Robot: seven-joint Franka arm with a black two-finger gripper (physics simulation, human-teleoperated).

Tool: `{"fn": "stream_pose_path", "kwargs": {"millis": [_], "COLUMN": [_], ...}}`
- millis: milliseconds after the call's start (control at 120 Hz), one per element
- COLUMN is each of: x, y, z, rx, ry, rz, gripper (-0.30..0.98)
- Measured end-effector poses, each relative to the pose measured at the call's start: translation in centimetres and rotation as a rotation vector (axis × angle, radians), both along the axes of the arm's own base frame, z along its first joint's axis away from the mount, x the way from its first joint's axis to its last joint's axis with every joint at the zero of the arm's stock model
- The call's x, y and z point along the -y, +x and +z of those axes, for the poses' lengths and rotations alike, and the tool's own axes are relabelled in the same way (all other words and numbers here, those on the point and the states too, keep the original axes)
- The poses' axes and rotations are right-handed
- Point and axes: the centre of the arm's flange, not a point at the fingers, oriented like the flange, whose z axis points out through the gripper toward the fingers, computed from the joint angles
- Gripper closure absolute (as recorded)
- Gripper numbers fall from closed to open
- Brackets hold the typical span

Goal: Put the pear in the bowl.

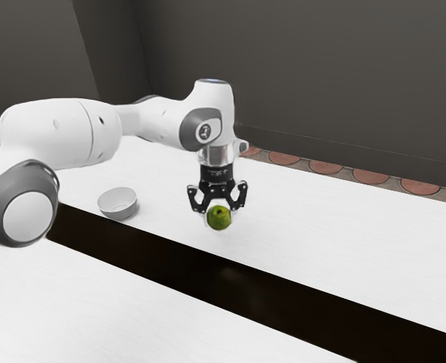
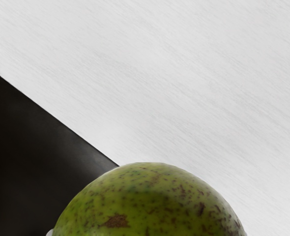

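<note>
The gripper [image 1: 219,216] points straight down over the table, its two fingers against opposite sides of the green pear [image 1: 220,218], shut on it. At the wrist view's lower edge the speckled pear [image 2: 150,204] looms large, close under the hand. The exterior view does not make plain whether the pear touches the table. A small light grey bowl [image 1: 119,211] stands upright toward the exterior view's left, apart from the gripper and the pear.
A long black strip [image 1: 230,277] crosses the white table [image 1: 344,234], passing just in front of the bowl in the exterior view. Behind the table are a dark wall and a floor of reddish tiles [image 1: 326,167].
</note>
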Motion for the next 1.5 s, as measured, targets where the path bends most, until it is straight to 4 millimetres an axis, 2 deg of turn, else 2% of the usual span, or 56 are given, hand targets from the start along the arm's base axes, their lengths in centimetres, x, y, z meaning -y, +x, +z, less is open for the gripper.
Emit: {"fn": "stream_pose_path", "kwargs": {"millis": [158, 258, 408, 742, 875, 1133, 1383, 1433, 1500], "x": [-11.4, -16.9, -23.3, -32.9, -34.6, -36.3, -35.9, -35.8, -34.1], "y": [1.4, 1.3, 0.7, 0.0, 0.2, 0.4, 0.6, 0.6, 1.0], "z": [0.9, 0.9, 0.8, -0.7, -1.4, -2.7, -3.2, -3.0, 0.1], "rx": [0.021, 0.023, 0.026, 0.034, 0.037, 0.037, 0.032, 0.034, 0.071], "ry": [0.016, 0.027, 0.052, 0.065, 0.064, 0.061, 0.051, 0.051, 0.051], "rz": [0.154, 0.227, 0.306, 0.431, 0.453, 0.475, 0.47, 0.467, 0.442], "gripper": [0.33, 0.33, 0.33, 0.33, 0.34, 0.33, 0.13, 0.11, 0.08]}}
